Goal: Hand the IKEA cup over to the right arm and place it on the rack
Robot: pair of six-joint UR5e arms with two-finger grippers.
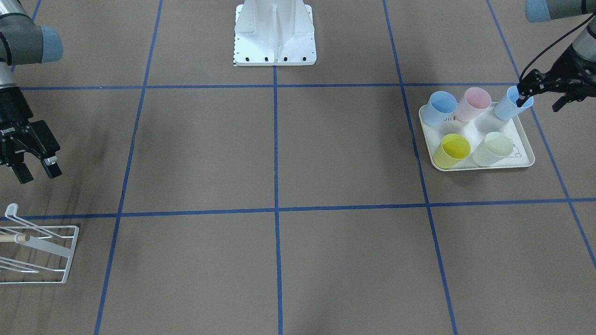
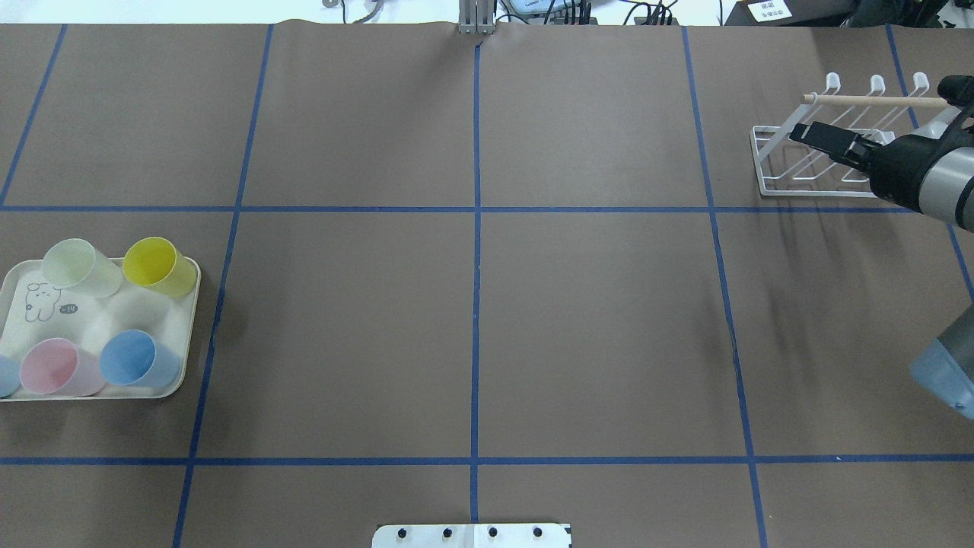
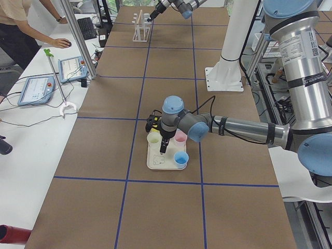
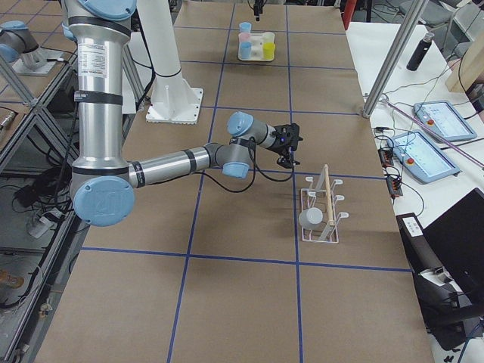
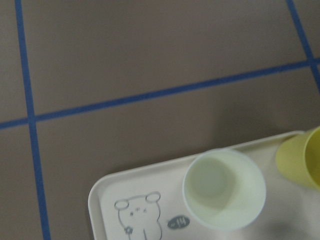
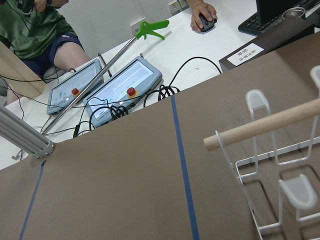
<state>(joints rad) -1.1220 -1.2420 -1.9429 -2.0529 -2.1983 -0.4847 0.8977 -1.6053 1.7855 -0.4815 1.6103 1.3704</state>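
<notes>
1. Light-blue plastic IKEA cup (image 1: 510, 108) stands upright on the cream rectangular tray with a rabbit print (image 1: 484, 168). It is in the corner toward the robot's base, just beside a pink plastic cup (image 1: 472, 104).
2. From my remote desk I see the left gripper (image 1: 539, 105) reaching down at that cup. Its fingers are spread wide, with both fingers still above the cups.
3. Four more cups share the tray, all upright: the pink one, a second light-blue cup (image 1: 440, 108), a yellow cup (image 1: 450, 151) and a pale-green cup (image 1: 493, 149). The pale-green cup and the rabbit drawing fill the lower part of my left wrist view.
4. At the opposite end of the brown tabletop with its blue tape grid (image 1: 209, 149), the right gripper (image 1: 37, 172) hangs above the surface, fingers apart and holding nothing.
5. Small white wire rack with a light wooden dowel (image 4: 324, 206) sits near the right gripper without touching it. In the right side view I make out what looks like a pale cup (image 4: 310, 218) lying among its prongs.
</notes>
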